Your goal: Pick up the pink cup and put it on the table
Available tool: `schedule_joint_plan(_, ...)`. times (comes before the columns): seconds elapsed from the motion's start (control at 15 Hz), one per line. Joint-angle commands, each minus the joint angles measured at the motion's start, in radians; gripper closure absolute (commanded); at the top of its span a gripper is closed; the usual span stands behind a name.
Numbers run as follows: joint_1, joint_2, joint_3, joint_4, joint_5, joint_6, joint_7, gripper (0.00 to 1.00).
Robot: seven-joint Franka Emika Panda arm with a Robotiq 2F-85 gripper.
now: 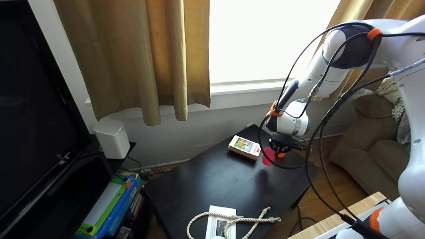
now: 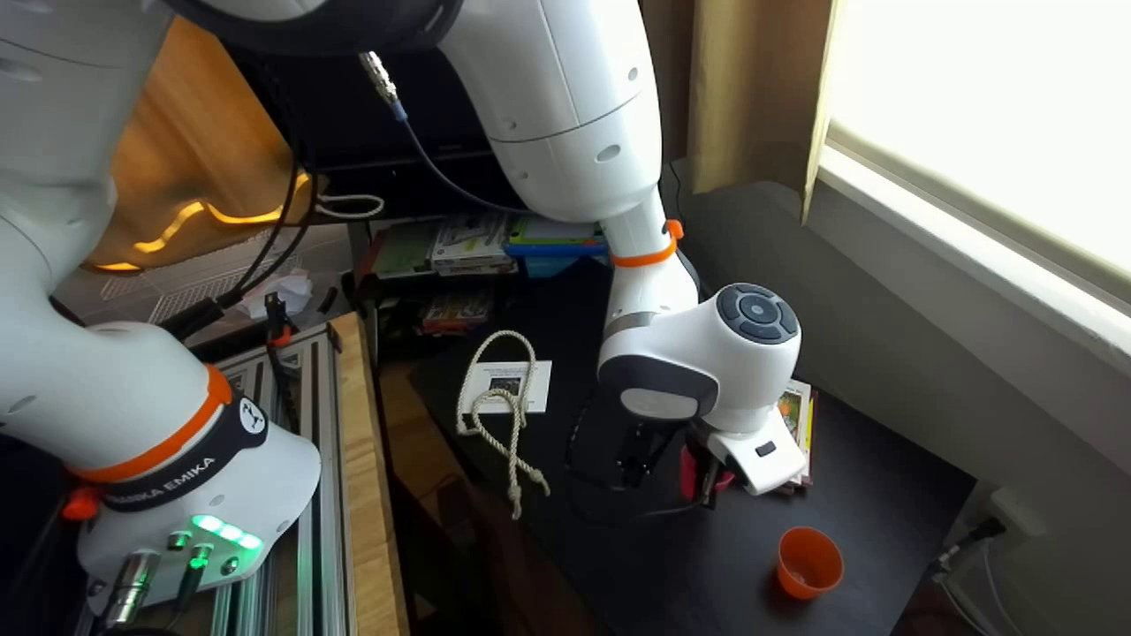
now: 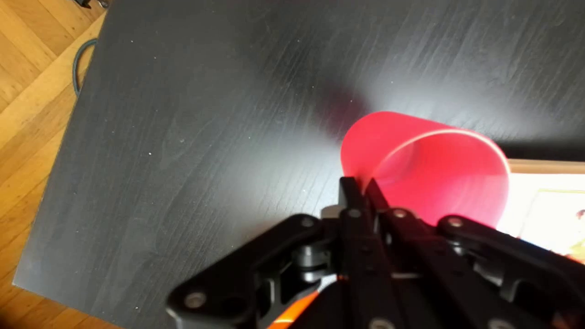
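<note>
The pink cup (image 1: 269,153) is held by its wall in my gripper (image 1: 278,152), above the table (image 1: 206,179), with its dark reflection below it on the glossy black top. In the wrist view my fingertips (image 3: 362,183) pinch the near side of the pink cup (image 3: 450,176) at the rim. The cup is tilted in that view, its opening toward the camera, and it looks empty. In an exterior view the arm hides most of the pink cup (image 2: 687,475). The table top also shows in the wrist view (image 3: 205,137).
An orange cup (image 2: 810,565) stands on the table near a corner, behind the gripper. A thick book (image 1: 244,147) lies beside the pink cup. A white card (image 1: 216,212) and knotted rope (image 1: 255,219) lie at the other end. A sofa (image 1: 368,146) stands beyond the table.
</note>
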Motion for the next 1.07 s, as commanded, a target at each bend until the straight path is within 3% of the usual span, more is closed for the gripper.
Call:
schedule_joint_plan(0.0, 0.006, 0.048, 0.001, -0.002, -0.026, 0.072, -0.015, 0.99)
schedule_joint_plan(0.33, 0.004, 0.102, 0.007, 0.009, -0.042, 0.148, -0.024, 0.99)
schedule_joint_plan(0.4, 0.005, 0.109, 0.008, 0.01, -0.041, 0.164, -0.018, 0.71)
schedule_joint_plan(0.53, -0.002, 0.107, 0.013, 0.004, -0.044, 0.17, -0.02, 0.65)
schedule_joint_plan(1.0, -0.01, -0.034, 0.002, -0.121, -0.048, 0.219, -0.027, 0.11)
